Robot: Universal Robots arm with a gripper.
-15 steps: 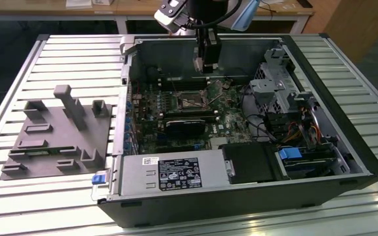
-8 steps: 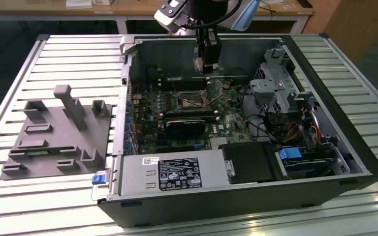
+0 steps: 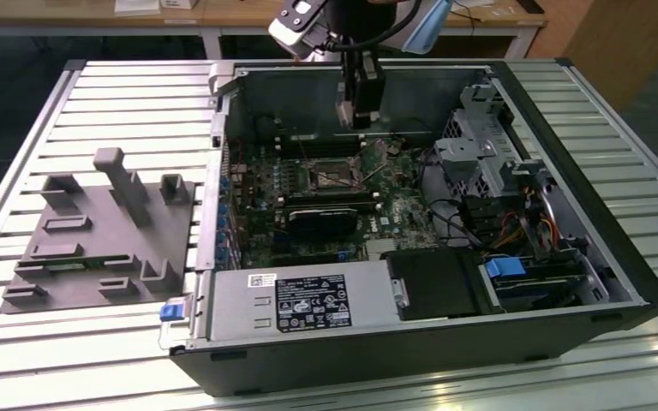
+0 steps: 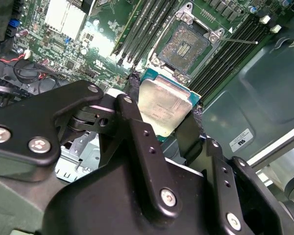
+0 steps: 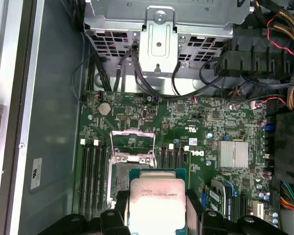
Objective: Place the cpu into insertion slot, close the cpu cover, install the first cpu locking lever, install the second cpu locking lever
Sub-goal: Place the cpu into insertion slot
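My gripper (image 3: pixel 360 111) hangs inside the open computer case (image 3: pixel 603 257), above the motherboard's rear part. It is shut on the cpu (image 4: pixel 164 105), a square chip with a pale metal top, pinched between the two black fingers (image 4: pixel 134 93). In the first wrist view the cpu (image 5: pixel 157 200) floats just short of the insertion slot (image 5: pixel 118 175). The slot's dark centre (image 4: pixel 183 46) lies bare. The cpu cover (image 5: pixel 132 144), a thin silver frame, is swung open beyond the slot. A thin silver locking lever (image 4: pixel 237 41) sticks out beside the socket.
Long black memory slots (image 5: pixel 93 171) flank the socket. A silver heat sink (image 5: pixel 233 154), cable bundles (image 5: pixel 284 29) and a metal drive cage (image 3: pixel 483 158) crowd the case. The grey power supply (image 3: pixel 295 304) fills its front. A grey fixture (image 3: pixel 100 231) sits on the slatted table.
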